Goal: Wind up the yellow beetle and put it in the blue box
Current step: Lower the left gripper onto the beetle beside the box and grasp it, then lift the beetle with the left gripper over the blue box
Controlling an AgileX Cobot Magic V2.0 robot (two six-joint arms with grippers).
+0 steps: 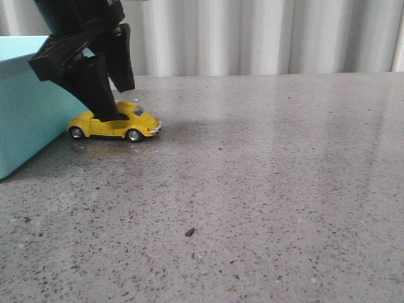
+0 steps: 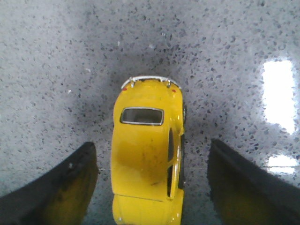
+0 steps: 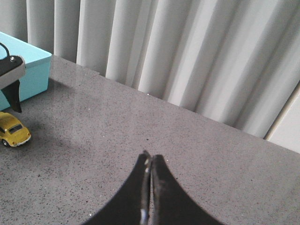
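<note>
The yellow beetle (image 1: 115, 124) stands on all its wheels on the grey speckled bench (image 1: 265, 183), just beside the blue box (image 1: 22, 101). In the front view the box sits at the far left edge of the bench and the car is parked close to its near right corner, apart from its wall by a small gap. The car's chrome bumper end points away from the box, toward the open middle of the bench.

The left pincer (image 1: 104, 104) hangs directly over the beetle, its black fingers reaching down to roof level. The left wrist view shows the car (image 2: 147, 161) lying lengthwise between the two fingers (image 2: 56, 190), with bare bench visible on each side of the body, so the pincer is released and straddles the car without touching it.

The right pincer (image 3: 150, 187) is well apart from the beetle, out over the empty-looking stretch of bench on the far side from the box. Its two dark fingers are pressed together tip to tip, clenched on nothing. From that wrist view the beetle (image 3: 14, 131) shows small beside the box (image 3: 28, 70).

A small dark speck (image 1: 189, 232) lies on the bench, well away from the beetle, toward the front edge. Pale pleated curtains (image 1: 265, 35) hang behind the bench.
</note>
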